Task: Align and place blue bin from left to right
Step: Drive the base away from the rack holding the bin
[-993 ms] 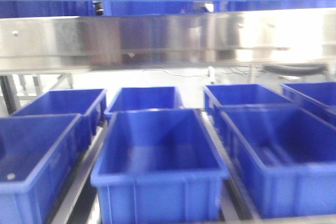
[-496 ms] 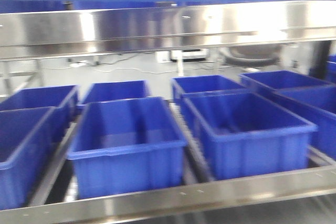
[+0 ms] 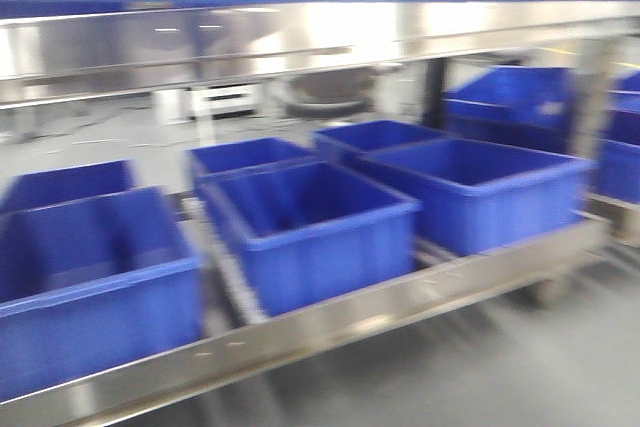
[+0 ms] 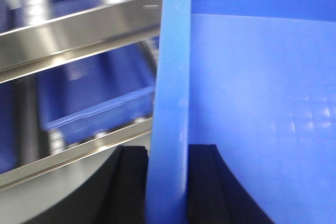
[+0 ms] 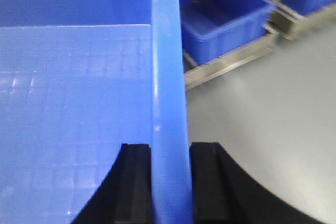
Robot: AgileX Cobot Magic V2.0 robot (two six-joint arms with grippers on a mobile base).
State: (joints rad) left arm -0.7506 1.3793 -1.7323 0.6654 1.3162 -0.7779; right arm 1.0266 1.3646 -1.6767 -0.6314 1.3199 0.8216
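While each side wall of the bin (image 4: 262, 103) stands between black fingers, you see both pincers clamped on it: the left gripper (image 4: 167, 182) grips its left rim, the right gripper (image 5: 169, 182) its right rim. The bin hangs above the floor, near the steel rack (image 3: 330, 322), where other bins (image 3: 310, 232) sit in rows. The front view is blurred.

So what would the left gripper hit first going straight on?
Likely just the blue bin wall clamped in the left gripper; the steel rack rail sits off to the side.
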